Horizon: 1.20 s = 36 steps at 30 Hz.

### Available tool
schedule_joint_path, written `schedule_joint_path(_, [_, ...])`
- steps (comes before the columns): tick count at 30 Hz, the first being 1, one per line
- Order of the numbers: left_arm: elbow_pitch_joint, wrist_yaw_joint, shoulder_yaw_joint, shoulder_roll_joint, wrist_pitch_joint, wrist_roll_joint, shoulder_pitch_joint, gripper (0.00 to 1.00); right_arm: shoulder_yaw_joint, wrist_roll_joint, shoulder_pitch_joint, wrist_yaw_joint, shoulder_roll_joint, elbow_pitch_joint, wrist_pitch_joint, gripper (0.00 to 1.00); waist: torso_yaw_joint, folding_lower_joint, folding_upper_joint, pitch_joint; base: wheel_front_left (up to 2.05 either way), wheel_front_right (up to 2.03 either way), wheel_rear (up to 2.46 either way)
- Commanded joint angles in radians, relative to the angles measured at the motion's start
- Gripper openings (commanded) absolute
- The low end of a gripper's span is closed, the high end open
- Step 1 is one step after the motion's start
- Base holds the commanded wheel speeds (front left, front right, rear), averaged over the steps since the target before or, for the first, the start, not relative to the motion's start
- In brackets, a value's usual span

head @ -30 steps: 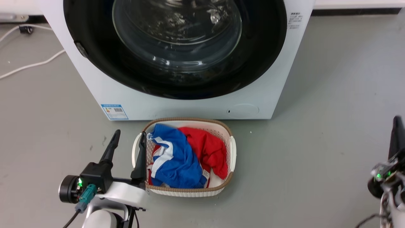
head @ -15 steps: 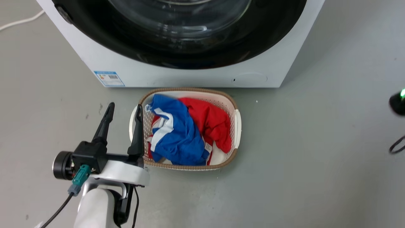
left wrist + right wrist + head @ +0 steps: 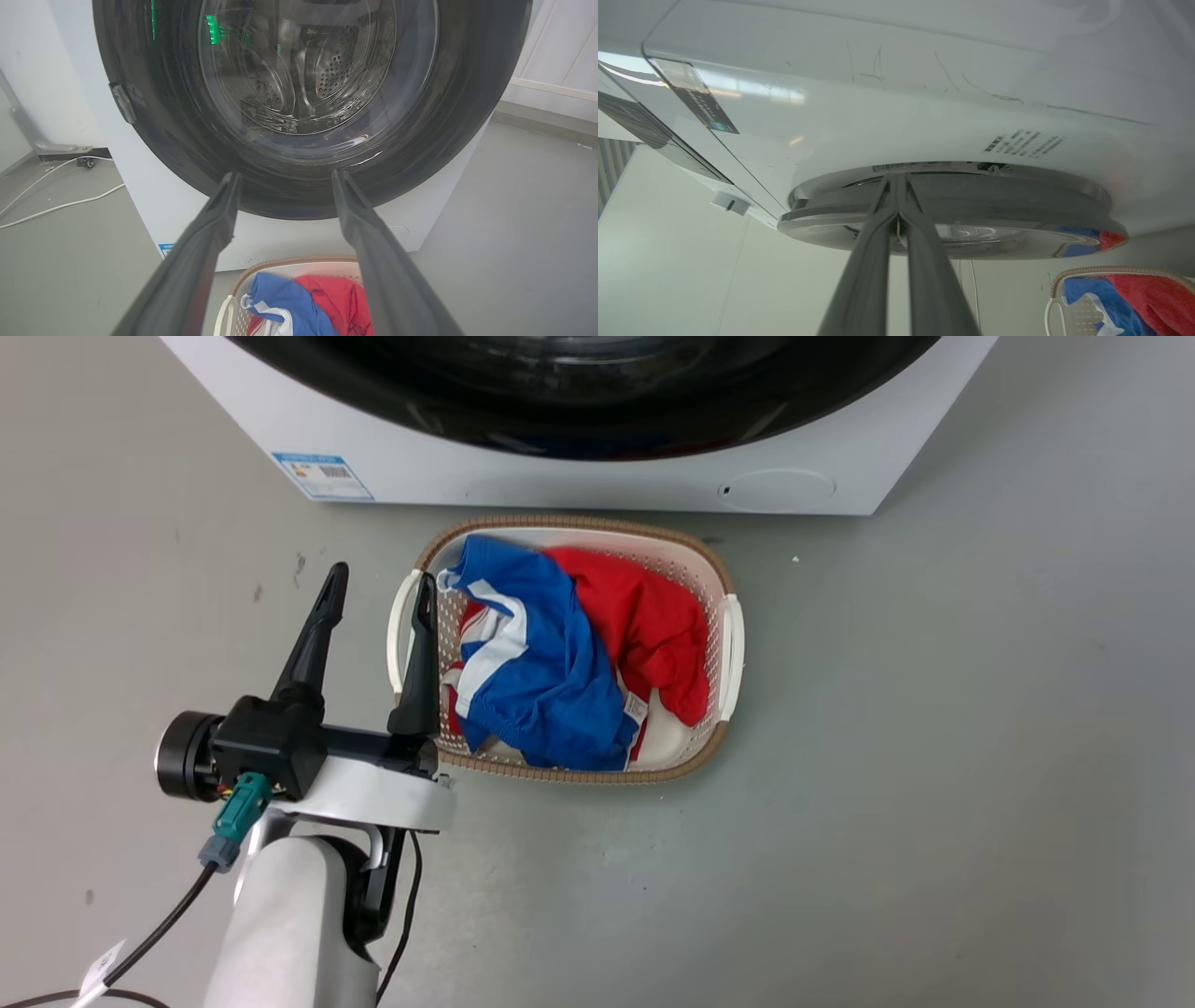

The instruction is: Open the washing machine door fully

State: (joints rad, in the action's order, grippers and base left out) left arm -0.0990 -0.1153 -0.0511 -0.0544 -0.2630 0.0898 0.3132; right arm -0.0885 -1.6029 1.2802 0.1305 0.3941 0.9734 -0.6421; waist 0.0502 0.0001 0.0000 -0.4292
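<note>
The washing machine door covers most of the front of the white washing machine. Its glossy black ring surrounds a clear glass bowl, through which the steel drum shows. From the front it looks seated against the machine. The right wrist view shows it edge-on, and it stands a little off the front, slightly ajar. A small grey tab sits on the rim at the robot's left.

The right gripper has its two fingers pressed together with nothing visible between them. Its tips are at the gap between the door's rim and the white front. The step in hand is probably hooking the rim outward, so the task seems barely begun. The left gripper is spread wide and empty, low in front of the machine and pointing at the door.

Just before the machine stands a laundry basket holding a blue garment and a red garment.

Thin closed tips get little purchase on a smooth curved rim, so a pull at a poor angle could let them skid off. If the door sticks, a harder tug may strain the arm or shift the machine. Once pulled wider, the door could swing into the left gripper waiting in front of it. Whether the door would clear the basket cannot be judged.
</note>
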Motion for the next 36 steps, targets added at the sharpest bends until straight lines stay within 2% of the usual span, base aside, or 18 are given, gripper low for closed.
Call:
schedule_joint_path(1, [0.006,-0.003,-0.002,0.001,-0.002,-0.003,0.017,1.00,0.026,0.021,0.037,0.000,-0.002,0.018,-0.021,0.00,0.010,-0.0001,0.0000,-0.024,0.00,0.00,0.00])
schedule_joint_path(9, [0.017,-0.006,-0.021,0.002,-0.002,-0.007,0.054,1.00,0.122,0.113,0.195,0.000,-0.037,0.105,-0.057,0.00,0.037,-0.0001,0.0000,-0.079,0.00,0.00,0.00])
schedule_joint_path(15, [0.020,-0.005,-0.030,0.003,-0.002,-0.002,0.073,1.00,0.146,0.140,0.258,0.000,-0.070,0.143,-0.061,0.00,0.049,-0.0001,0.0000,-0.111,0.00,0.00,0.00])
schedule_joint_path(22, [0.017,0.000,-0.036,0.004,-0.002,-0.001,0.084,1.00,0.158,0.163,0.280,0.000,-0.074,0.170,-0.076,0.00,0.055,-0.0001,0.0000,-0.127,0.00,0.00,0.00])
schedule_joint_path(36, [-0.003,0.006,-0.048,0.004,-0.002,-0.003,0.078,1.00,0.190,0.172,0.208,0.000,-0.074,0.148,-0.242,0.00,0.050,-0.0001,0.0000,-0.087,0.00,0.00,0.00])
